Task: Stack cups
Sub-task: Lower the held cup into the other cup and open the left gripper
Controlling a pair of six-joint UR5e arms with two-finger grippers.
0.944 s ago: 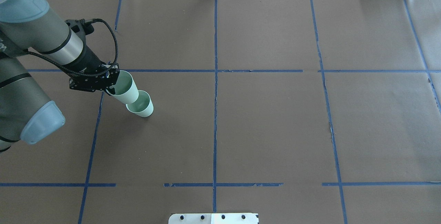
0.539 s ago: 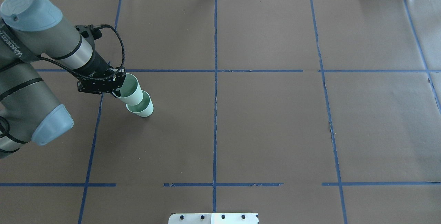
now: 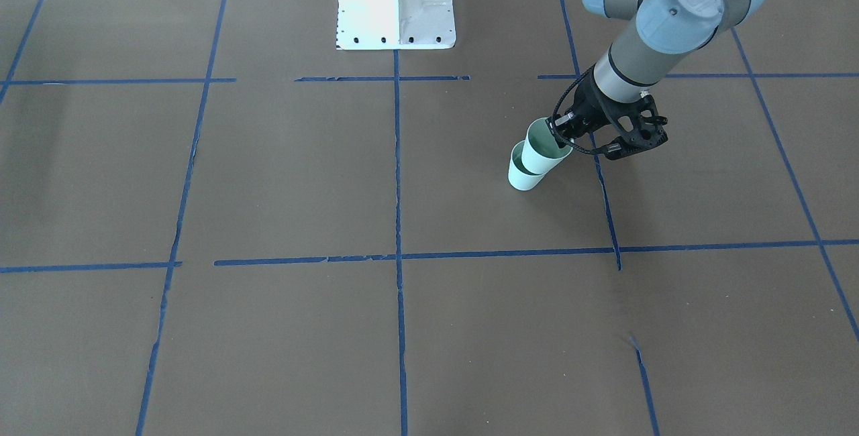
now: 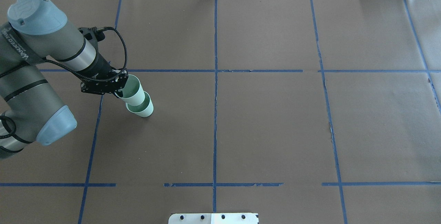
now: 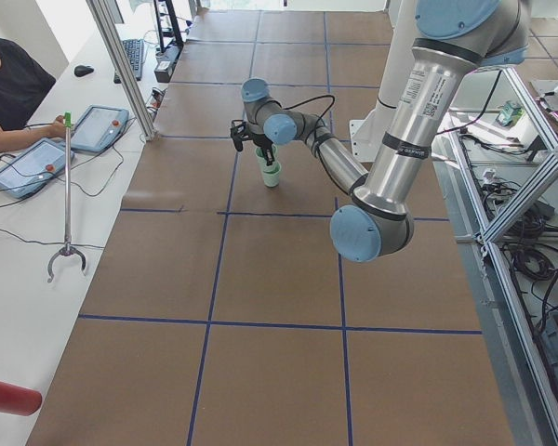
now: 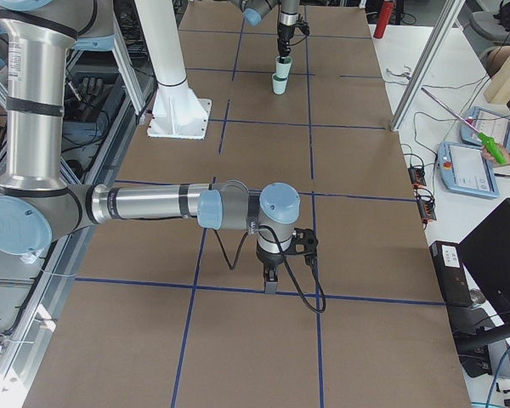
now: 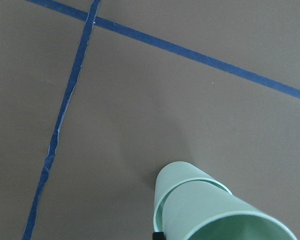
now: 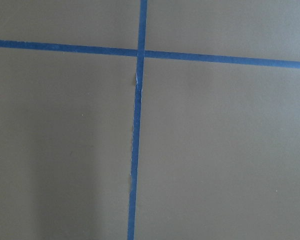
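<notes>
Now, left tool [image 4: 120,87] clamped on upper cup [image 4: 133,92], its base in lower cup [image 4: 145,109].

The plain tapered upper cup [image 4: 132,88] in my black left fingers [image 4: 116,84] is pale mint green outside and a shade darker green inside, with no print. The matching tapered lower cup [image 4: 145,111] shows the same two greens. The flat paper-covered desk [image 4: 268,131] is dull brown, crossed by a grid of dark blue tape lines [image 4: 215,113]. My tubular left arm [image 4: 51,41] is grey with light blue joint caps and a silver band. Its looping cable [image 4: 124,50] is black. The metal base plate [image 3: 396,0] is white.
</notes>
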